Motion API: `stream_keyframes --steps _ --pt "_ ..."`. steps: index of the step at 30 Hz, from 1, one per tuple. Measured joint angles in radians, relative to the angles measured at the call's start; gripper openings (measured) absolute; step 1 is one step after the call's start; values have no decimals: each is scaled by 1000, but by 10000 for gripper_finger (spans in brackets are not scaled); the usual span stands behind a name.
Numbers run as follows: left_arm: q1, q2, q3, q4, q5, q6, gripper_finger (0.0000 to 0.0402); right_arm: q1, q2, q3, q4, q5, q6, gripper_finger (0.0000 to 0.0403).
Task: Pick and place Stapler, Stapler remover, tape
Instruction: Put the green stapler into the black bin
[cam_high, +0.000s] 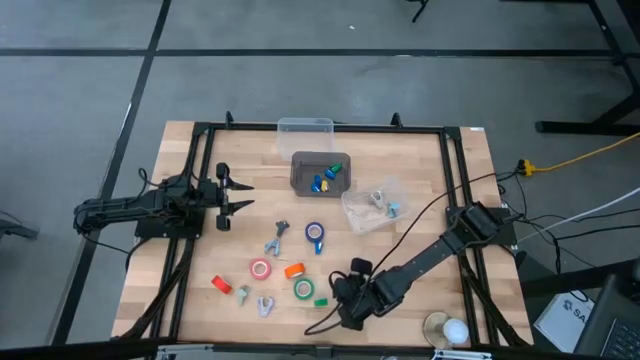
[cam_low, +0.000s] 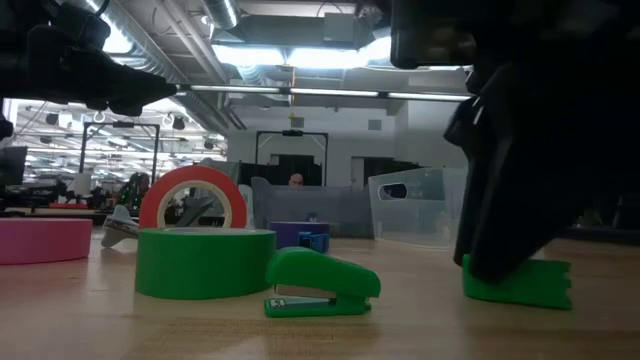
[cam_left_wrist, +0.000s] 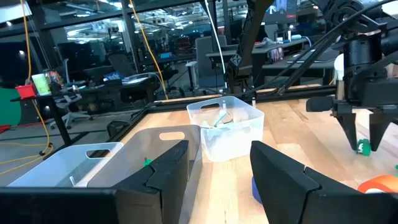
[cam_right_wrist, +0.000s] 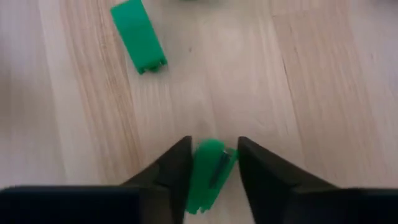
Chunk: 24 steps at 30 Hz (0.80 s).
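Note:
My right gripper (cam_high: 344, 303) reaches down near the table's near edge and is closing on a small green piece (cam_right_wrist: 208, 171) that looks like a stapler on its side. A green stapler (cam_high: 321, 300) lies just left of it, beside the green tape (cam_high: 303, 290). The red-pink tape (cam_high: 261, 269) and blue tape (cam_high: 315, 233) lie flat farther in. An orange tape (cam_high: 294, 270), a red stapler (cam_high: 221, 284) and grey stapler removers (cam_high: 278, 238) rest on the wood. My left gripper (cam_high: 238, 196) waits open above the table's left side. My right gripper is closing on the small green piece from its two long sides (cam_right_wrist: 198, 167) with its two fingers. The fingers slant steeply down from the table's right and lie along the piece. The piece rests on the table (cam_low: 520, 285).
A grey bin (cam_high: 320, 172) with small coloured pieces and a clear bin (cam_high: 305, 127) stand at the far middle. A clear bin stands right of centre. A black frame (cam_high: 200, 130) rims the table. Bare wood lies around the left gripper.

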<state>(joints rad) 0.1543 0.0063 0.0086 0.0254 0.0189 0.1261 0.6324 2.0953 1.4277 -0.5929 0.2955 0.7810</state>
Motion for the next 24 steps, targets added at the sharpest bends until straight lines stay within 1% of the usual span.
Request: stream_keyframes --steps 4,6,7,12,16,24 --pt "0 0 0 0 0 0 169 -17 0 1 17 -9 26 52" --pt "0 0 0 0 0 0 169 -31 1 1 27 -41 35 17" --pt "0 0 0 0 0 0 169 -40 1 1 32 -65 37 9" --pt "0 0 0 0 0 0 169 -78 1 1 35 -154 87 8" --pt "0 0 0 0 0 0 169 -97 1 1 33 -173 132 5" --pt "0 0 0 0 0 0 169 -111 1 1 19 -200 118 5"
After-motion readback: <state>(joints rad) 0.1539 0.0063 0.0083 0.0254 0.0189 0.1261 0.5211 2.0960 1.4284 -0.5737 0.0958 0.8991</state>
